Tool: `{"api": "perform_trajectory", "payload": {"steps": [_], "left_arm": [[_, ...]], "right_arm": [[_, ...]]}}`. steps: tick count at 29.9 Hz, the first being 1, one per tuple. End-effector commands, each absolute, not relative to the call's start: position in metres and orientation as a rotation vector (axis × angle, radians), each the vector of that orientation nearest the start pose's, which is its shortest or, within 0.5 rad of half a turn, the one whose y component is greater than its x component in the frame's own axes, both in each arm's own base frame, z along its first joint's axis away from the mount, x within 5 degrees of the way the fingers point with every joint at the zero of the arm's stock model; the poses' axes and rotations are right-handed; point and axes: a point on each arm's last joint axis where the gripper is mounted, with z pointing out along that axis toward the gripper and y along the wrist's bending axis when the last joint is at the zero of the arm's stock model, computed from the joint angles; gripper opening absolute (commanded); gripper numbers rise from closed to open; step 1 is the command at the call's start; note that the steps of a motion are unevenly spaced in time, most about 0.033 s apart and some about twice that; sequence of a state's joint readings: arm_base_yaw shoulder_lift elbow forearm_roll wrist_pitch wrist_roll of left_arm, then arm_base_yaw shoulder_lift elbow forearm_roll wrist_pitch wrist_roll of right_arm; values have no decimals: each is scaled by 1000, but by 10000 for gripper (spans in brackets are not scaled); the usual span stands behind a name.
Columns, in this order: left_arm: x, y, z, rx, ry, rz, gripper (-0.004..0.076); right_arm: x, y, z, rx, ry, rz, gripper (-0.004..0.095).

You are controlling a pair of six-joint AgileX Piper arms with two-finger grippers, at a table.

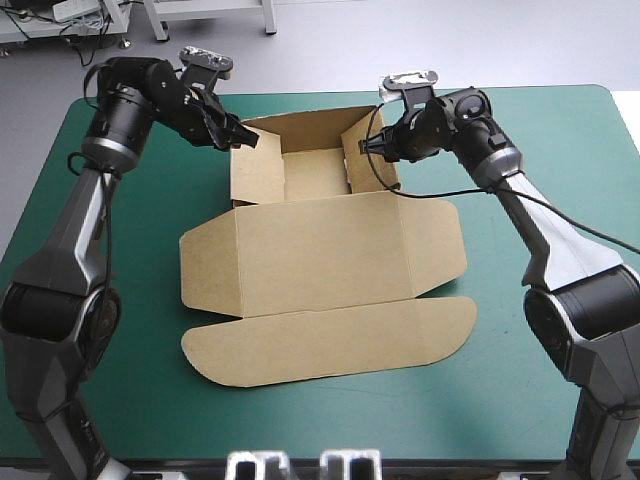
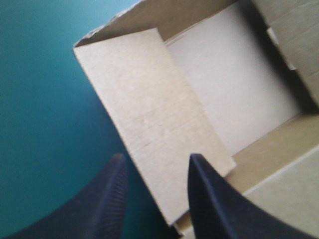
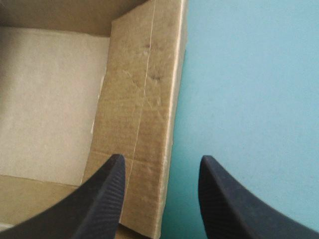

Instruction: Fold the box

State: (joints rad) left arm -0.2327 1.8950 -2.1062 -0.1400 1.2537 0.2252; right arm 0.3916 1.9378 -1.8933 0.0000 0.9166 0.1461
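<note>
The brown box (image 1: 320, 250) lies mid-table as an open tray, its walls raised at the far end and its lid flat toward the near side. My left gripper (image 1: 243, 138) hovers at the top of the tray's left wall. In the left wrist view that gripper (image 2: 155, 162) is open and the left wall (image 2: 149, 114) stands in the gap between the fingers. My right gripper (image 1: 362, 145) is at the right wall's top. Seen from the right wrist, it (image 3: 162, 158) is open too, astride the right wall's (image 3: 144, 99) outer edge.
The flat lid ends in a long rounded flap (image 1: 330, 340) reaching toward the table's near edge, with small side flaps (image 1: 205, 262) at each end of the lid. The teal-green cover (image 1: 540, 330) surrounds the box on all sides.
</note>
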Motion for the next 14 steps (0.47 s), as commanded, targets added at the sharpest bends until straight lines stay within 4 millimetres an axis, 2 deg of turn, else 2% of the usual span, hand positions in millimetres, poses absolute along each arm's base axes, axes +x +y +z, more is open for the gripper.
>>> {"api": "perform_trajectory", "payload": {"steps": [1, 3, 7, 14], "left_arm": [[342, -105, 467, 581, 2298, -333, 85], [326, -102, 480, 582, 2259, -341, -3], [294, -93, 498, 591, 2212, -318, -9], [248, -82, 502, 603, 2203, -309, -9]], "right_arm": [[403, 164, 368, -290, 2351, 257, 427], [406, 167, 365, -301, 2341, 270, 428], [416, 169, 351, -328, 2346, 285, 428], [434, 166, 328, -334, 2362, 334, 404]]}}
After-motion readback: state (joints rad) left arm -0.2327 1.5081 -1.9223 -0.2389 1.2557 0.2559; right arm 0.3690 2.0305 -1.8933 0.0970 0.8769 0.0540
